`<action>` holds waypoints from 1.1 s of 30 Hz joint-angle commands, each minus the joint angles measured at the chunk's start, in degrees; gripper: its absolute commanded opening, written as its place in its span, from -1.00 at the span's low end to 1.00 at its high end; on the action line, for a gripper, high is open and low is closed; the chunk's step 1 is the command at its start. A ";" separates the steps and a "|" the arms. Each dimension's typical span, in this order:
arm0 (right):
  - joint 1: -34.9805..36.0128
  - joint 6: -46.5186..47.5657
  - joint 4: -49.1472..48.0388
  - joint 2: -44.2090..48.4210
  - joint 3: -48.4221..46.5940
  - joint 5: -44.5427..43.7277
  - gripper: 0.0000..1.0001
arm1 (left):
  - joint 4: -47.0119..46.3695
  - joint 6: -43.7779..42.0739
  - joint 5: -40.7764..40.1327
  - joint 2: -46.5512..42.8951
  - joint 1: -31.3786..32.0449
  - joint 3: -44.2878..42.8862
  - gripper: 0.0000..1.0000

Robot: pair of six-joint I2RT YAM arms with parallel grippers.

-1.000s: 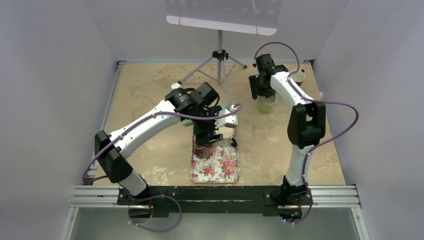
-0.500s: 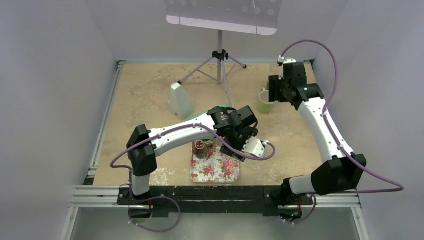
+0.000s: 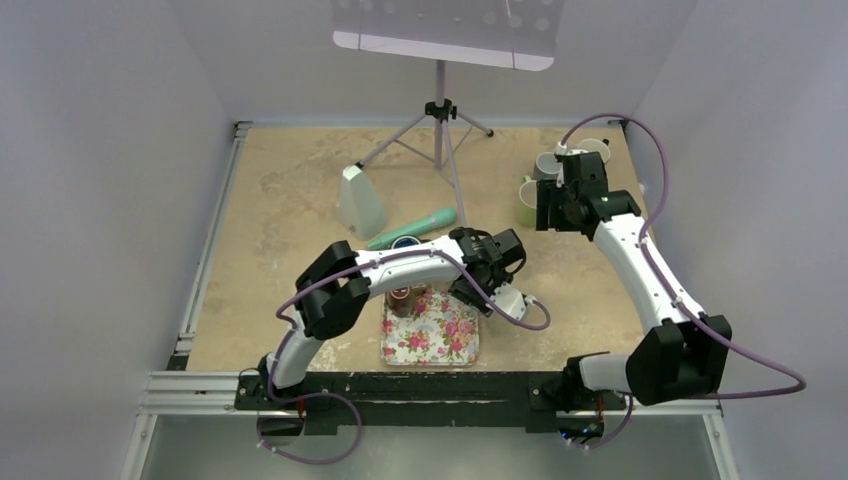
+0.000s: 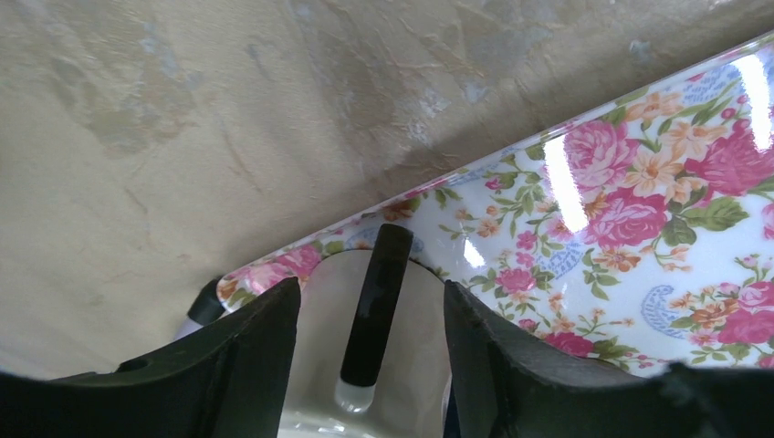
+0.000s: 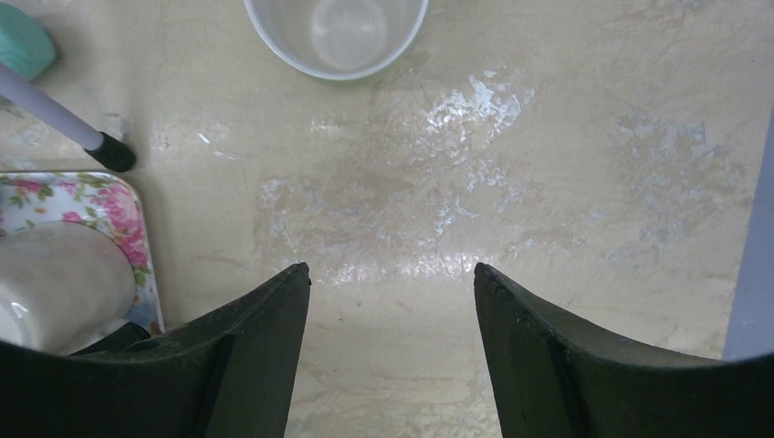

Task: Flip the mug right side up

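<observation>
A cream mug [image 4: 315, 365] with a black handle [image 4: 374, 301] rests at the edge of the floral tray [image 4: 639, 210]. In the left wrist view its handle faces the camera. My left gripper [image 4: 370, 285] has a finger on each side of the mug's handle. In the top view that gripper [image 3: 482, 292] is over the tray's [image 3: 430, 340] far right corner and hides the mug. My right gripper [image 5: 391, 269] is open and empty above bare table. In the top view it [image 3: 555, 208] is beside a green mug [image 3: 526, 200]. The right wrist view shows the cream mug [image 5: 55, 283] on the tray [image 5: 105, 205].
A small brown object [image 3: 400, 297] sits on the tray's far left. A teal object [image 3: 412, 228], a white wedge-shaped object [image 3: 357, 200] and a tripod [image 3: 438, 130] stand behind the tray. A grey mug [image 3: 547, 163] and a white cup [image 3: 597, 148] stand at the far right.
My left arm has folded in and its wrist has swung right and turned over the tray's far right corner. My right arm has drawn back from above the green mug to its right.
</observation>
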State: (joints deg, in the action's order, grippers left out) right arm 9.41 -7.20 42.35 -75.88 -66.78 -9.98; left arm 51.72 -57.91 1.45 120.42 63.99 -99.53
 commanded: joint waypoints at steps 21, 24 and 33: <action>-2.46 -5.54 1.84 13.69 -2.76 3.80 0.49 | 9.77 28.27 14.41 -7.98 -10.16 -19.41 -1.00; -2.52 -7.01 -1.99 16.81 -0.85 12.47 0.49 | 7.67 41.04 21.03 -9.73 -16.10 -22.44 -1.00; -1.82 -28.07 -44.70 31.46 24.05 44.35 0.52 | -2.43 65.38 31.34 -14.44 -24.71 -22.98 -1.00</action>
State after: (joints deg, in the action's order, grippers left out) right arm 6.85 -20.43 24.03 -48.25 -51.79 16.51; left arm 54.78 -5.43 24.60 109.93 38.50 -121.10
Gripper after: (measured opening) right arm 0.757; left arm 0.197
